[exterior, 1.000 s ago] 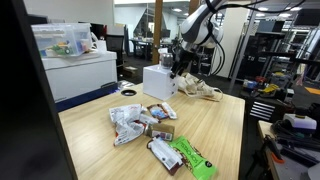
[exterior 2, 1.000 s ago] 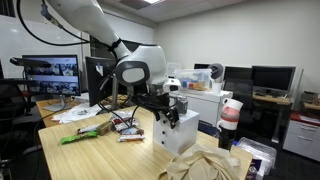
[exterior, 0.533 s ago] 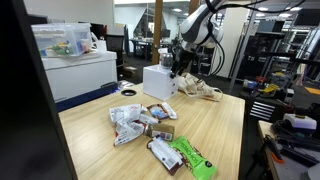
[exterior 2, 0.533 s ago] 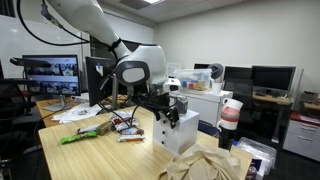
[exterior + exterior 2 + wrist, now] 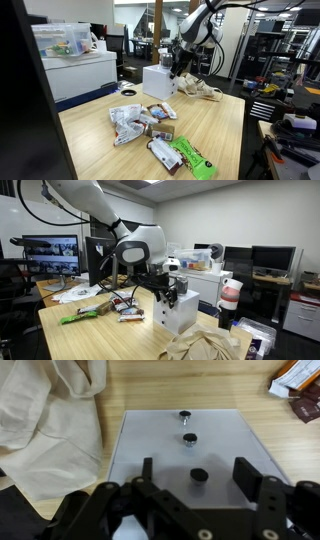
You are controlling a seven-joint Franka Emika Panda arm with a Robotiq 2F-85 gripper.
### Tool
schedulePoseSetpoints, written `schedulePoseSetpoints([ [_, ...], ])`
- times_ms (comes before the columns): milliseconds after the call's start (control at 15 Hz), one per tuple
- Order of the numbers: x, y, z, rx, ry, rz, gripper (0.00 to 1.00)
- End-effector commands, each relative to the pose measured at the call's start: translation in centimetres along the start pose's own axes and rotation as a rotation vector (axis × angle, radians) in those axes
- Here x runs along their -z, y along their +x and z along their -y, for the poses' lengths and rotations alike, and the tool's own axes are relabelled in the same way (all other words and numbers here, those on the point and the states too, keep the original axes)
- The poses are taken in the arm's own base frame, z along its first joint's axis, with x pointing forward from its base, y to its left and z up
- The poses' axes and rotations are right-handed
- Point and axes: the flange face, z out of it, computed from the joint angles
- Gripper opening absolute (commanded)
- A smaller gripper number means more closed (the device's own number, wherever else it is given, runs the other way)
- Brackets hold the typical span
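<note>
While your arm reaches over the far end of the wooden bench (image 5: 215, 120), the work in hand looks like the approach, with nothing grasped yet. The white box (image 5: 158, 80) stands at that far end. In the wrist view its drawer front (image 5: 165, 450) fills the middle of the picture. A crumpled cream cloth (image 5: 50, 420) lies just beside the box, on its left in the wrist view, and a fold seems to touch the box's edge. The snack packets (image 5: 150, 125) lie scattered on the near half of the bench, well apart from the box. Your tool (image 5: 195, 465) hovers by the box's top drawer with its jaws spread wide, holding nothing. Three small dark knobs sit in a row down the drawer fronts. The nearest knob (image 5: 199, 475) lies between the two fingers (image 5: 147, 470), and the other two (image 5: 188, 437) sit lower down the box's front. If that near knob is your target, I judge the next move calls for closing on it and pulling the drawer out, keeping the knob centred between the fingers. Close only once the pads flank it, because it is small and low and an off-centre pinch could slip off it.
</note>
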Motion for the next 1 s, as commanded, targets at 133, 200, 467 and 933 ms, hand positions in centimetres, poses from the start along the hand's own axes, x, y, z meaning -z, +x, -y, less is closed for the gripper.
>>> schedulePoseSetpoints([
  [133, -0.09, 0.11, 0.45, -0.012, 0.005, -0.002, 0.43],
  [200, -0.07, 0.1, 0.45, -0.011, 0.006, -0.001, 0.36],
  [467, -0.09, 0.06, 0.53, -0.007, 0.007, 0.0, 0.04],
  [933, 0.05, -0.23, 0.8, 0.008, 0.011, 0.007, 0.04],
])
